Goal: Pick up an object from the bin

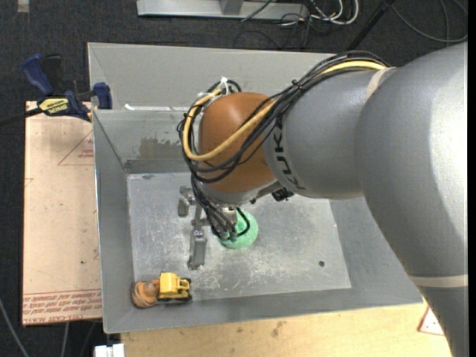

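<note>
My gripper (196,257) hangs below the orange wrist cover over the middle of the bin, its metal tip close to the floor. A pale green rounded thing (245,233) lies just to its right, partly hidden under the wrist and its cables. Nothing shows in the gripper's grasp. A small yellow toy truck (173,286) sits near the bin's front left corner, below the gripper and apart from it. A brown rounded lump (142,294) lies against the truck's left side.
The large grey arm covers the bin's right side and back. The bin's sloped left wall and front rim lie close to the truck and the lump. Bare scuffed floor lies left of the gripper and at the front right.
</note>
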`<state>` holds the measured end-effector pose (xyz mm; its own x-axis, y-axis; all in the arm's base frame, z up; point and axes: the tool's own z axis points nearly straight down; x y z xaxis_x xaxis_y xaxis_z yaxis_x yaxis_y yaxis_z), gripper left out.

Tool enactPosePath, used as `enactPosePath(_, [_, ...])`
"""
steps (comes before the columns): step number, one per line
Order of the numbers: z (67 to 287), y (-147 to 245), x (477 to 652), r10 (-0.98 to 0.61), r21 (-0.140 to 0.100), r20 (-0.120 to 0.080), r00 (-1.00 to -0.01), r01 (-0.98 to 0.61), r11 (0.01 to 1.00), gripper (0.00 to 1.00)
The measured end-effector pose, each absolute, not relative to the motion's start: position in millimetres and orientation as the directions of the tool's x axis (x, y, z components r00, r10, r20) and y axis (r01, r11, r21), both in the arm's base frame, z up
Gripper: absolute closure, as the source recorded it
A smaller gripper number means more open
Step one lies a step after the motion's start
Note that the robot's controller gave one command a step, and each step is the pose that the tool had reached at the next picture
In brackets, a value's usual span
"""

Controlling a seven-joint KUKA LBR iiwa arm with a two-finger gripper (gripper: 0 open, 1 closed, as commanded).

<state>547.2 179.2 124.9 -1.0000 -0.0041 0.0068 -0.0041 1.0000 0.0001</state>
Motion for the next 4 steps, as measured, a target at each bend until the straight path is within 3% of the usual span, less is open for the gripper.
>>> enactPosePath(1, [129.6,178.4,548.9,-0.001,0.001,0.000,-1.000,-0.001,1.000,0.00])
enactPosePath(2, [174.1,173.5,565.2,-0.039,0.000,0.005,-0.999,-0.039,0.999,0.00])
enactPosePath(3, [171.5,120.3,531.2,-0.006,0.003,-0.009,-1.000,-0.006,1.000,0.00])
enactPosePath(4, [165.3,102.5,525.0,-0.027,-0.003,0.007,-1.000,-0.027,1.000,0.00])
